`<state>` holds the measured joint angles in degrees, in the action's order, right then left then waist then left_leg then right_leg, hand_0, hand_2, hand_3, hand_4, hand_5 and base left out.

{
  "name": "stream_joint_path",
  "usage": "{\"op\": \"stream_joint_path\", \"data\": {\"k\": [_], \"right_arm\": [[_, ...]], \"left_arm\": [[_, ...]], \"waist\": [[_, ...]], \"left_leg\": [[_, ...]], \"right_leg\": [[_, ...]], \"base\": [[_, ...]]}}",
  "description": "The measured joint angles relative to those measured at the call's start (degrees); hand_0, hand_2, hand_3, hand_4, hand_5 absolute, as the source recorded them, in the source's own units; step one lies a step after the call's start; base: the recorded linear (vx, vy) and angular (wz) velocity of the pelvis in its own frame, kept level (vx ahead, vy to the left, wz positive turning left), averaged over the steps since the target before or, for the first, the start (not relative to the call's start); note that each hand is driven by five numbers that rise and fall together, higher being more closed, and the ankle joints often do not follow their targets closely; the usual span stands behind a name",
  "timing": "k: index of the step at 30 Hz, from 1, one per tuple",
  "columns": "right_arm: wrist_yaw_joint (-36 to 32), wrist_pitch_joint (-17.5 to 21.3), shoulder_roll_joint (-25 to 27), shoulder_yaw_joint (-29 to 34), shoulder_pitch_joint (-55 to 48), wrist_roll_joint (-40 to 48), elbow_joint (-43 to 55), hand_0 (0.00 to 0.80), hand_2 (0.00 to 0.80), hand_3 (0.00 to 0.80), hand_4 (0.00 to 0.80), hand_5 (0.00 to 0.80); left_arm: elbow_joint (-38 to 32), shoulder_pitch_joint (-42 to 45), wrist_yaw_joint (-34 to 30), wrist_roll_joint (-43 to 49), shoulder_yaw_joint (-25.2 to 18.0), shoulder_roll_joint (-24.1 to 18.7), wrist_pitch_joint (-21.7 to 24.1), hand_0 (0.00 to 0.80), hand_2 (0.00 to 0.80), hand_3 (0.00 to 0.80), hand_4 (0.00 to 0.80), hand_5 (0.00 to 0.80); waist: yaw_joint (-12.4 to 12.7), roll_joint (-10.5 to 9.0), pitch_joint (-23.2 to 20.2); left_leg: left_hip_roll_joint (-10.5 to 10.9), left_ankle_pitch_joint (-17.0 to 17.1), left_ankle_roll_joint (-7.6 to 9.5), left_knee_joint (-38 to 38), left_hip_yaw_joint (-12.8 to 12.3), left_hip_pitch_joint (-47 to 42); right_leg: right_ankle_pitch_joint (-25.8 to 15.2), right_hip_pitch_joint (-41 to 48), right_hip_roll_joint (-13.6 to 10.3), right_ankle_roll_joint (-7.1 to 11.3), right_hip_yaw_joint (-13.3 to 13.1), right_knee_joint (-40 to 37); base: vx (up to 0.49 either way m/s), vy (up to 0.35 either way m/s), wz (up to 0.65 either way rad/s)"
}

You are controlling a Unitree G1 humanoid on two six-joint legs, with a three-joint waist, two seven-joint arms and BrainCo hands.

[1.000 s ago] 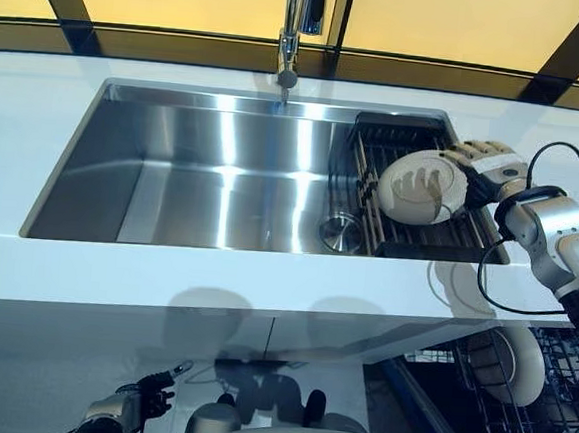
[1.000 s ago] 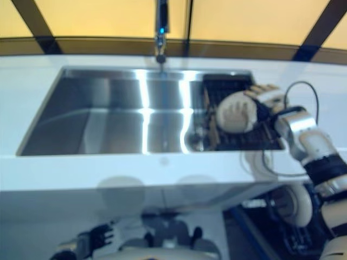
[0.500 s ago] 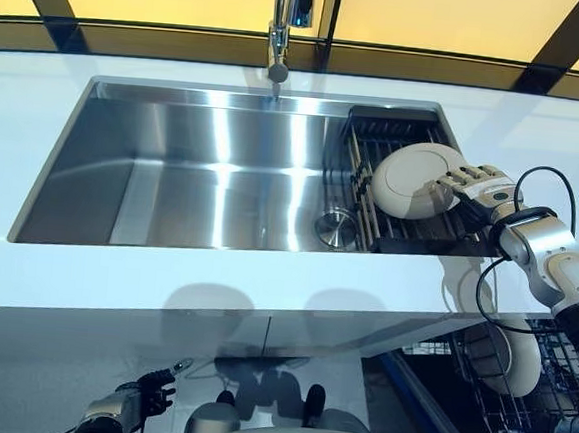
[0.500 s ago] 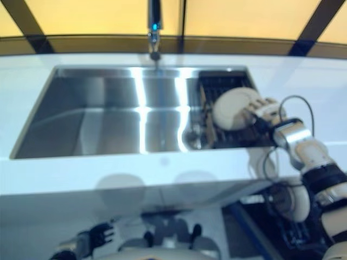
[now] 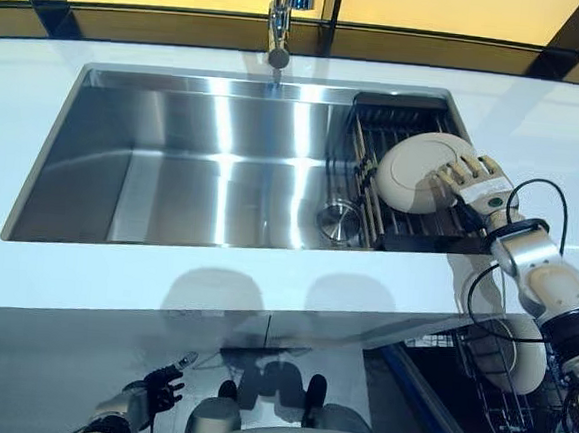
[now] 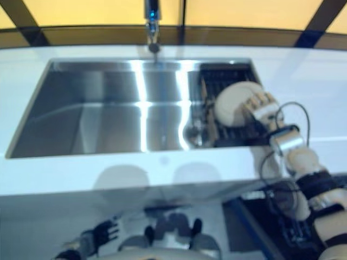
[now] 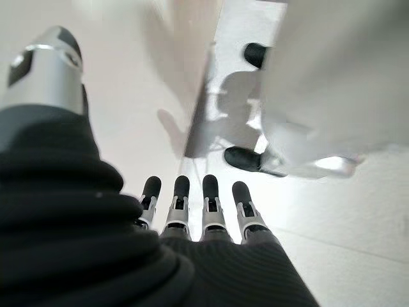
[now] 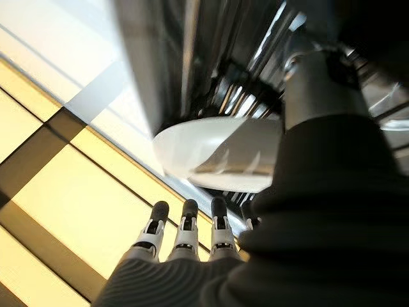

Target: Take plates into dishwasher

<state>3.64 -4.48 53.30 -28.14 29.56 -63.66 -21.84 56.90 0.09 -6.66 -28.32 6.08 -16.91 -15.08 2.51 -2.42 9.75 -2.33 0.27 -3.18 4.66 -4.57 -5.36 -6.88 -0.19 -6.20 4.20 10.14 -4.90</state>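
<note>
White counter (image 5: 265,275) all around, with a big stainless sink (image 5: 203,170) set into it and a tap (image 5: 278,25) at the back edge. Behind that it's yellow panels split by dark frames. On the right side of the sink sits a dark wire drying rack (image 5: 399,165), and there's a round drain (image 5: 340,222) in the basin floor just beside it.

The right hand (image 5: 469,186) is open against a white plate (image 5: 418,175) over that rack. The plate is nearly flat, fingers (image 5: 451,175) lying across the top near the rim. From the right wrist view the plate (image 8: 217,153) sits just beyond the row of straight fingers, so it's resting against the open hand.

Down below the counter on the right, the dishwasher basket (image 5: 516,395) is pulled out, with another plate (image 5: 514,357) already standing upright in the wire rack.

The left hand (image 5: 152,394) hangs low, under the counter edge, nowhere near anything. Its own wrist view shows fingers (image 7: 208,198) straight and relaxed, holding nothing.
</note>
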Motion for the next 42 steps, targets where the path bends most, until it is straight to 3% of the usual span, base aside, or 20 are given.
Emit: {"op": "stream_joint_path", "data": {"k": [7, 18, 25, 38, 39, 40, 41, 42], "right_arm": [[4.9, -6.1, -3.3, 0.2, 0.1, -0.9, -3.3, 0.0, 0.0, 0.0, 0.0, 0.0], [7.9, -9.6, -2.6, -1.9, 6.8, 0.6, -8.1, 0.0, 0.0, 0.0, 0.0, 0.0], [11.2, -13.3, -2.3, -4.3, 11.0, 3.4, -10.7, 0.0, 0.0, 0.0, 0.0, 0.0], [9.3, -14.2, 0.3, -11.8, 21.3, 8.5, -14.5, 0.0, 0.0, 0.0, 0.0, 0.0], [9.3, -14.2, 0.4, -12.5, 22.3, 8.7, -14.9, 0.05, 0.05, 0.05, 0.05, 0.05], [9.3, -14.2, 0.6, -13.0, 22.9, 8.7, -14.9, 0.386, 0.386, 0.386, 0.386, 0.386], [9.3, -14.2, 0.6, -13.3, 23.3, 8.7, -14.9, 0.772, 0.772, 0.772, 0.772, 0.772], [9.2, -14.2, 0.6, -13.3, 23.7, 8.7, -14.9, 0.8, 0.8, 0.8, 0.8, 0.8]], "left_arm": [[0.8, -0.4, 2.7, -1.9, 0.2, 1.1, 1.5, 0.0, 0.0, 0.0, 0.0, 0.0], [-2.3, -0.9, 2.6, -3.0, 0.7, -0.5, -3.1, 0.0, 0.0, 0.0, 0.0, 0.0], [-0.6, -1.7, 0.0, -4.3, 1.8, 0.5, 1.2, 0.0, 0.0, 0.0, 0.0, 0.0], [-4.1, -4.1, 1.1, -10.2, 2.2, -0.7, -2.1, 0.0, 0.0, 0.0, 0.0, 0.0], [-4.1, -4.5, 1.1, -10.8, 2.2, -0.9, -2.1, 0.0, 0.0, 0.0, 0.0, 0.0], [-4.1, -4.9, 1.1, -10.9, 2.2, -1.0, -2.1, 0.0, 0.0, 0.0, 0.0, 0.0], [-4.1, -5.1, 1.0, -11.1, 2.2, -1.2, -2.1, 0.0, 0.0, 0.0, 0.0, 0.0], [-4.2, -5.2, 1.0, -11.2, 2.1, -1.3, -2.1, 0.0, 0.0, 0.0, 0.0, 0.0]], "waist": [[0.0, 0.32, 1.2], [0.2, 2.26, 2.9], [0.3, 3.51, 4.1], [3.1, 4.26, 6.3], [3.1, 4.28, 6.7], [3.2, 4.32, 7.2], [3.2, 4.34, 7.3], [3.2, 4.35, 7.4]], "left_leg": [[-0.1, 0.0, -0.05, 0.0, 0.0, 0.2], [0.0, 0.1, -0.04, -0.3, 0.2, 1.8], [-0.1, 0.2, -0.14, -1.4, 1.2, 4.7], [-0.1, 0.4, -0.35, -1.7, 1.7, 6.9], [-0.1, 0.4, -0.37, -1.8, 1.8, 7.2], [-0.1, 0.5, -0.39, -1.8, 1.8, 7.3], [-0.2, 0.5, -0.39, -1.8, 1.8, 7.4], [-0.1, 0.5, -0.4, -1.8, 1.9, 7.6]], "right_leg": [[0.2, 0.1, 0.1, 0.27, 0.0, -0.2], [0.0, -1.2, 0.0, 0.02, 0.2, -0.1], [-0.3, -3.4, 0.0, -0.3, 1.2, 0.0], [-0.5, -5.1, 0.0, -0.5, 1.7, 0.0], [-0.6, -5.4, 0.0, -0.56, 1.8, 0.0], [-0.6, -5.4, 0.0, -0.58, 1.8, 0.0], [-0.6, -5.5, 0.0, -0.58, 1.8, 0.0], [-0.6, -5.6, 0.0, -0.59, 1.9, 0.0]], "base": [[-0.017, -0.042, 0.0], [-0.034, 0.002, 0.0], [-0.087, -0.024, 0.06], [-0.059, 0.007, 0.02], [-0.051, -0.001, 0.02], [-0.044, 0.002, 0.03], [-0.044, 0.006, 0.03], [-0.03, 0.004, 0.03]]}}
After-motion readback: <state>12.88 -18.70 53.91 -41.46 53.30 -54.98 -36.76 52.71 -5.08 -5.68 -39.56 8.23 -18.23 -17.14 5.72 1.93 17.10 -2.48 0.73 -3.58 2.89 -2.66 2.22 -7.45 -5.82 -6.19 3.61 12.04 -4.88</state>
